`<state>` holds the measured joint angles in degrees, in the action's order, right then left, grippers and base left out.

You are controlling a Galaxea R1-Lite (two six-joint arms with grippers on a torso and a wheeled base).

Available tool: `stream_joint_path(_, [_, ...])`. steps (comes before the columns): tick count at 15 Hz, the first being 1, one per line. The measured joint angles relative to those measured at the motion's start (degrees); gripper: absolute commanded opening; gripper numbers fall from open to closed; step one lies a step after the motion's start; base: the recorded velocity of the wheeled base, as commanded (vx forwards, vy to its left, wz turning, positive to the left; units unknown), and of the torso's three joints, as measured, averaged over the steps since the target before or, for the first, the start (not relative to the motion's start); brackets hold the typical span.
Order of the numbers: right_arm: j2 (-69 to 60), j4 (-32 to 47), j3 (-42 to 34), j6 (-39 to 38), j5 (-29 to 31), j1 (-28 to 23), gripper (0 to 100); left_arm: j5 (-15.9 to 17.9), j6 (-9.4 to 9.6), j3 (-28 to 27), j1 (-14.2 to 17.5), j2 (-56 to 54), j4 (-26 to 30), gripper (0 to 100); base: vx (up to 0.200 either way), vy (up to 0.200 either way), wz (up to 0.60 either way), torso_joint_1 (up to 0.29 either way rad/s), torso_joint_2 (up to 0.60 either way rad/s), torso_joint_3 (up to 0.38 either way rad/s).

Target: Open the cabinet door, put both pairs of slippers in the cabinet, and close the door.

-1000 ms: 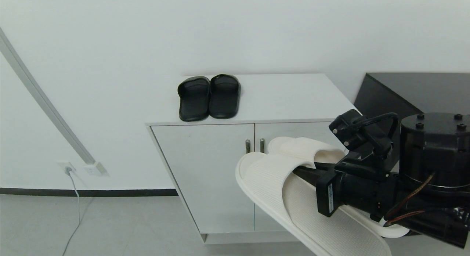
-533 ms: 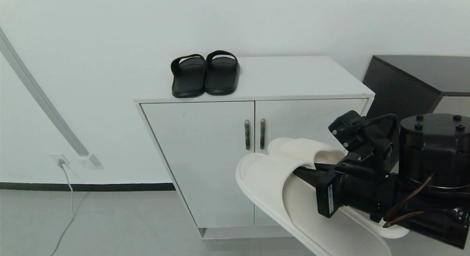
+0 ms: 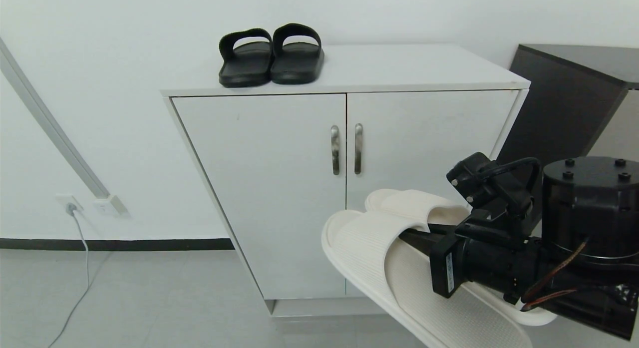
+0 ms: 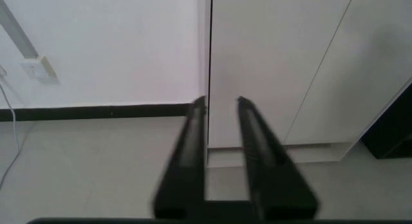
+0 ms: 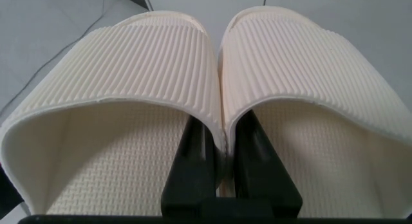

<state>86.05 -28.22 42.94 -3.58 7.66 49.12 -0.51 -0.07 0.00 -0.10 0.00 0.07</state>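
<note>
Slippers (image 5: pixel 154 66), ribbed cream, pinched in right jaws | left jaws apart, empty

Shut doors (image 3: pixel 269 188) bar the cabinet (image 3: pixel 399 63) ahead of the right gripper (image 5: pixel 217 137), whose clamped white slippers (image 3: pixel 364 238) jut toward them; bare floor (image 3: pixel 140 298) lies open to the gripper's left.

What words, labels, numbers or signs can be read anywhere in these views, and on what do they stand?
No text is legible in these views.
White sticker on the right arm's wrist housing: print too small to read.
Cabinet, black slippers, white slippers: no print visible.
</note>
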Motion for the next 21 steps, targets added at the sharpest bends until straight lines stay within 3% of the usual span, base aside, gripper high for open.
stream_joint_path(8, [-0.1,0.0,-0.8,0.0,0.3,0.0,0,0.0,0.07,0.0,0.0,0.0,0.0,100,0.0,0.0,0.0,-0.045,0.4,0.35])
stream_joint_path(16, [-0.3,-1.7,-1.9,1.0,0.3,0.0,0,0.1,0.73,-0.1,-0.1,0.3,0.1,100,0.0,0.0,0.0,0.0,0.02,0.02])
stream_joint_path(21, [-0.4,-3.2,-2.6,1.2,0.0,0.0,0,0.1,2.41,-0.4,-0.4,1.7,0.0,100,0.0,0.0,0.0,0.0,0.0,0.0])
